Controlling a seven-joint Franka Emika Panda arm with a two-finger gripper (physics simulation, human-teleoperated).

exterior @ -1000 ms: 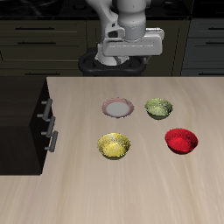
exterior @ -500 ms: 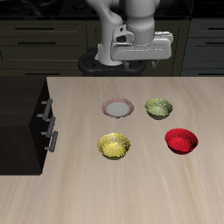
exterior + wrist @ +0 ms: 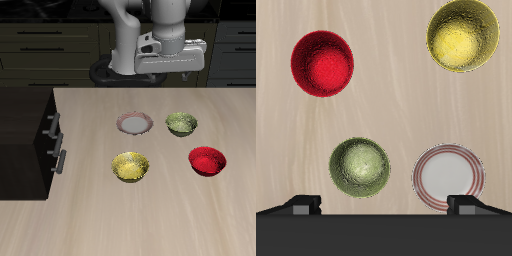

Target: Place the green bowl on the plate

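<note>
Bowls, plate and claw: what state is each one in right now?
Green bowl: upright on the table, empty, untouched.
Plate: flat on the table beside the green bowl, nothing on it.
Yellow bowl: upright, empty, apart from the others.
Red bowl: upright, empty, apart from the others.
Claw: raised above the table's back edge, holding nothing; open.

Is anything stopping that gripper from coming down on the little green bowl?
Probably not. The green bowl sits alone on the table, apart from the plate, with nothing on it. The gripper hangs high above, holding nothing.
</note>
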